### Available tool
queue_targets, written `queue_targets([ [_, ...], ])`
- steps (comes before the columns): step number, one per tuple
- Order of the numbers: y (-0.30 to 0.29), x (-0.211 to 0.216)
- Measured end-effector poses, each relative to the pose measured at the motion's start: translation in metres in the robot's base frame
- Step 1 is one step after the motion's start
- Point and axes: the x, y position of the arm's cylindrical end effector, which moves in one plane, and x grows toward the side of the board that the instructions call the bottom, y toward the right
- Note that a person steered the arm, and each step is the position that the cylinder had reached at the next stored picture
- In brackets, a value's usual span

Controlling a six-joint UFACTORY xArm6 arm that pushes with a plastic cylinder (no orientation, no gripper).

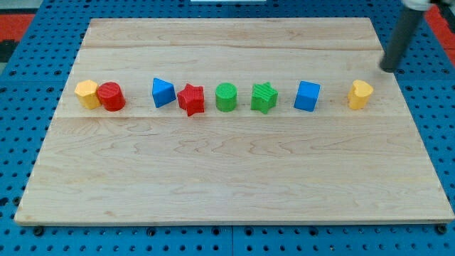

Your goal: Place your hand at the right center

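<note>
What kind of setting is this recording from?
Probably a robotics lab bench: a wooden board on blue pegboard, a row of coloured toy blocks, my tip above-right of the yellow block.

Even, bright light falls from above on the wooden board (227, 171), with no harsh glare. The blocks cast only short, soft shadows and look sharp. My tip (390, 69) is blurred at its edges.

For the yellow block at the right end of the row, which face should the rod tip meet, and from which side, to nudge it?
With no gripper, contact is a push. The yellow block stands alone, apart from the blue cube on its left. My tip sits just above and right of it, so probably its upper-right face is easiest to meet, coming from the view's top right, pushing it down-left.
</note>
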Motion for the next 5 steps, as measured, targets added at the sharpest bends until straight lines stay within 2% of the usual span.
queue_targets([
  [1, 0.017, 0.033],
  [5, -0.061, 0.063],
])
